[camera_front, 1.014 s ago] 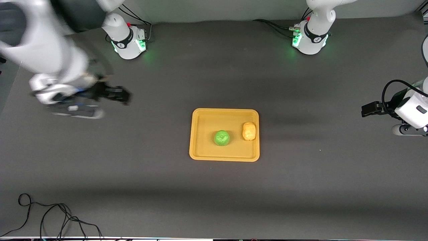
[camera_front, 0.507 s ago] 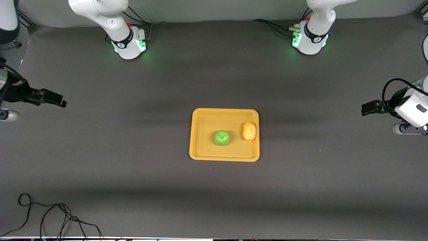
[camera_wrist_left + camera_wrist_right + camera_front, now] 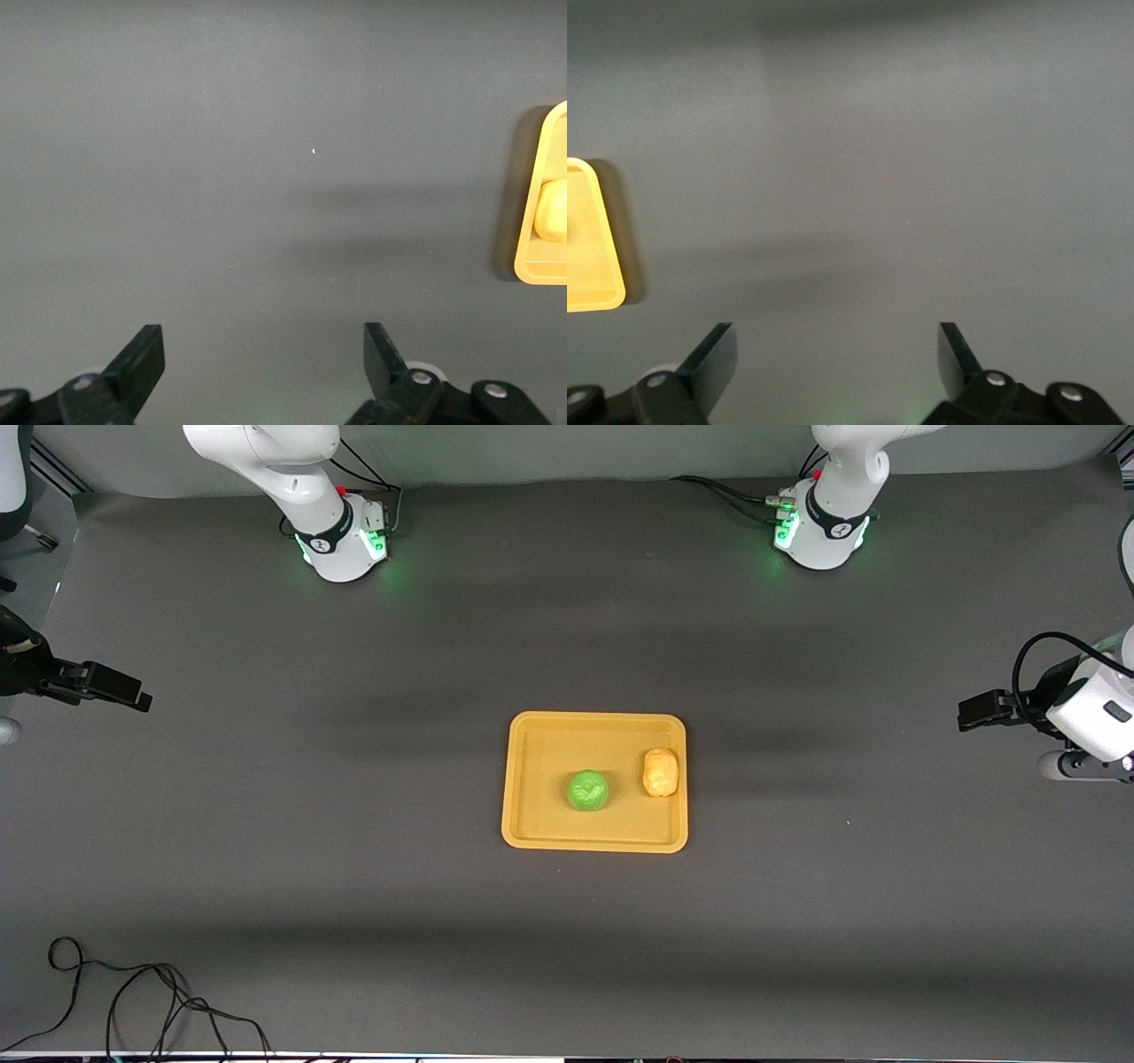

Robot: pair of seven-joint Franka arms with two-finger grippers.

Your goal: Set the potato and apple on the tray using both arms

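Note:
The orange-yellow tray (image 3: 532, 779) lies at the table's middle. The green apple (image 3: 587, 790) sits on it near its centre. The yellow-tan potato (image 3: 660, 772) sits on it beside the apple, by the rim toward the left arm's end. My left gripper (image 3: 974, 713) is open and empty, up over the bare mat at the left arm's end. My right gripper (image 3: 124, 688) is open and empty over the mat at the right arm's end. The left wrist view shows the tray's edge (image 3: 542, 266) and the potato (image 3: 551, 211) past my open left gripper (image 3: 264, 345). The right wrist view shows a tray corner (image 3: 589, 257) past my open right gripper (image 3: 837, 345).
The dark grey mat (image 3: 354, 868) covers the table. Both arm bases (image 3: 341, 540) (image 3: 824, 527) stand at the edge farthest from the front camera. A black cable (image 3: 133, 1001) lies coiled near the front camera at the right arm's end.
My right arm has swung away from the tray to the right arm's end of the table and slowed there. The left arm, tray, apple and potato have not moved.

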